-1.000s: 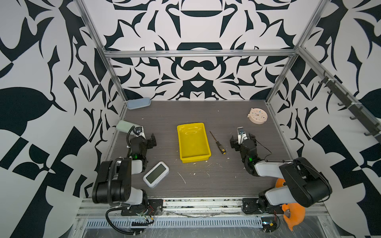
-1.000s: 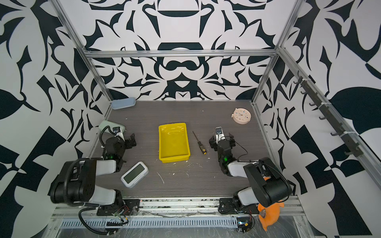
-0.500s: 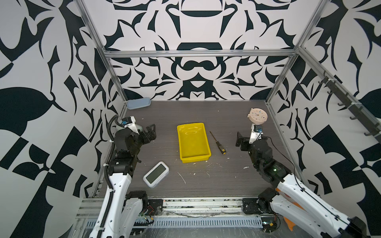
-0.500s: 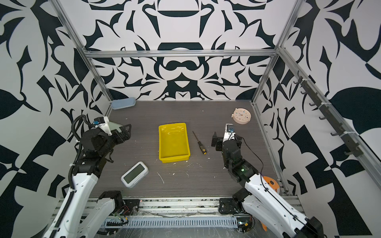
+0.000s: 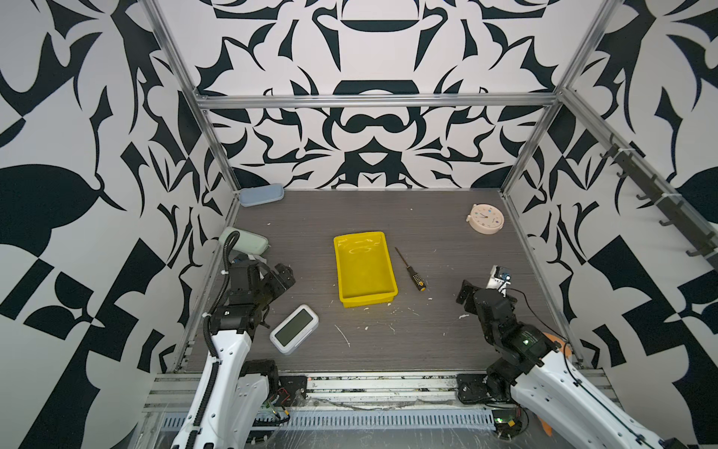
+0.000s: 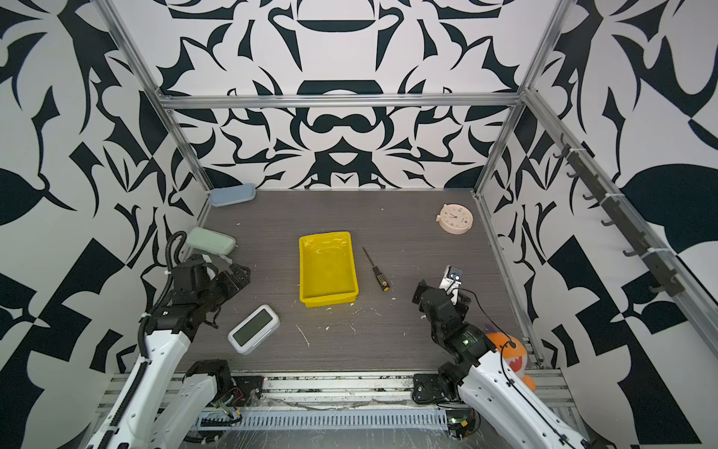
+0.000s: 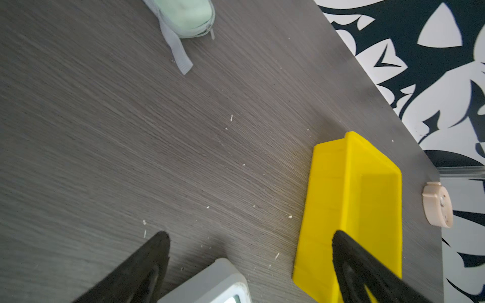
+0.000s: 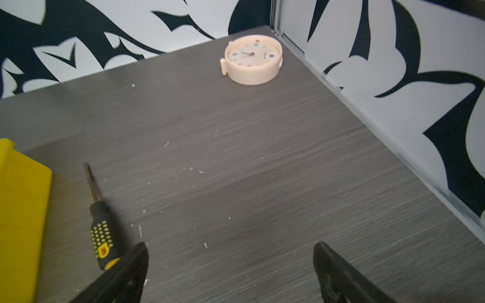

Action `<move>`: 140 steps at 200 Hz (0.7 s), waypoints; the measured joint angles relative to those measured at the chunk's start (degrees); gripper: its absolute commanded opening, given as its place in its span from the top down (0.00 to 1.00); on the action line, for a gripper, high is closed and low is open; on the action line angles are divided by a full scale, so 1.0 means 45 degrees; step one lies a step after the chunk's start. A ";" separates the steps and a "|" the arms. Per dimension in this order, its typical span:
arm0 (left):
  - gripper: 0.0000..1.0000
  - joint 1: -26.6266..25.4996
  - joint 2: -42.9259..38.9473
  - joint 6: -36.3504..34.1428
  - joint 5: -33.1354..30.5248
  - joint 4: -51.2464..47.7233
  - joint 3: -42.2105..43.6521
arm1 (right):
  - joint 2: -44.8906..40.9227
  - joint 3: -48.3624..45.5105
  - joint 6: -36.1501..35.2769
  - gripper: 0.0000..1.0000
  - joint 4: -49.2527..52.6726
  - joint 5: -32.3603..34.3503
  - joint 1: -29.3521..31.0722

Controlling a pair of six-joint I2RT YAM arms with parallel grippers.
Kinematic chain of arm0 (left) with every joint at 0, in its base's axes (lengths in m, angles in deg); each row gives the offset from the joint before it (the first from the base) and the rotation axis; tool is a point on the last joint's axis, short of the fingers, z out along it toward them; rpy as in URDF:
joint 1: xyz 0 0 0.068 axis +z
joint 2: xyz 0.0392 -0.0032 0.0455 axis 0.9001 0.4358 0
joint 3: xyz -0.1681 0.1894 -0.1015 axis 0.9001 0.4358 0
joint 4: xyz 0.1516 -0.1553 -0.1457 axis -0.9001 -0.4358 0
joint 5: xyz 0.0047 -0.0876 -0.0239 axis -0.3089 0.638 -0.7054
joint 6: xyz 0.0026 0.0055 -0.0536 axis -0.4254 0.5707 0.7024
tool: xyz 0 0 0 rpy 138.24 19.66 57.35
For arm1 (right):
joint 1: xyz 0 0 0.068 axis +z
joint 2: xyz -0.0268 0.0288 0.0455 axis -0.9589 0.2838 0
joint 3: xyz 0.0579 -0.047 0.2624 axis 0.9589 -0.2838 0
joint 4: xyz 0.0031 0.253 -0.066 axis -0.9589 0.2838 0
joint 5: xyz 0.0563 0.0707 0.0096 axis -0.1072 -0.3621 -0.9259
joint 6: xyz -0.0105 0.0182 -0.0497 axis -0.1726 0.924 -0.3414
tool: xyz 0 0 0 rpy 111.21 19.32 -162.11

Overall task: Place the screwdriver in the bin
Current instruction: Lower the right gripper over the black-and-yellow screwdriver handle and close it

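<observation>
Screwdriver (image 5: 410,270) sits beside the bin (image 5: 361,272) toward the table (image 5: 427,217) right edge, so right gripper (image 8: 231,246), jaws spread empty, looks closest; left gripper (image 7: 249,233) likewise spread.

Your right side is open: bare table (image 5: 447,241) between the right gripper (image 8: 230,245), jaws spread wide, and the screwdriver (image 5: 410,269), with only crumbs (image 5: 429,299) there. The tight spot is the screwdriver's left, where the bin (image 5: 391,268) wall runs just beside it. That gap is narrowest at the tip and wider at the handle. The round clock (image 5: 485,219) sits far right, well apart from that lane. The bin is open from above. The digital clock (image 5: 294,329) lies near-left of the bin. The green case (image 5: 244,241) sits at the table's left edge.
</observation>
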 measured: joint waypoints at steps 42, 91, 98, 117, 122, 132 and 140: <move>0.01 -0.0228 -0.0811 0.0704 0.0272 0.0962 0.2322 | -0.0136 -0.0539 0.0083 0.00 -0.0243 -0.0219 0.0000; 0.01 -0.0277 -0.1729 0.1122 0.0136 0.1695 0.2341 | 0.0097 -0.0544 0.0073 0.00 -0.0777 -0.0389 0.0000; 0.01 -0.0277 -0.1656 0.1180 0.0112 0.1739 0.2341 | 0.0204 -0.0544 0.0073 0.00 -0.0806 -0.0393 0.0000; 0.01 -0.0277 -0.1336 0.1307 0.0078 0.1943 0.2341 | 0.0471 -0.0544 0.0078 0.00 -0.0840 -0.0393 0.0000; 0.01 -0.0277 -0.1248 0.1316 0.0087 0.1962 0.2341 | 0.0500 -0.0544 0.0078 0.00 -0.0840 -0.0389 0.0000; 0.01 -0.0277 -0.0996 0.1350 0.0097 0.1957 0.2341 | 0.0554 -0.0544 0.0092 0.00 -0.0860 -0.0374 0.0000; 0.01 -0.0277 -0.0816 0.1355 0.0092 0.1953 0.2341 | 0.0563 -0.0544 0.0117 0.00 -0.0889 -0.0330 0.0000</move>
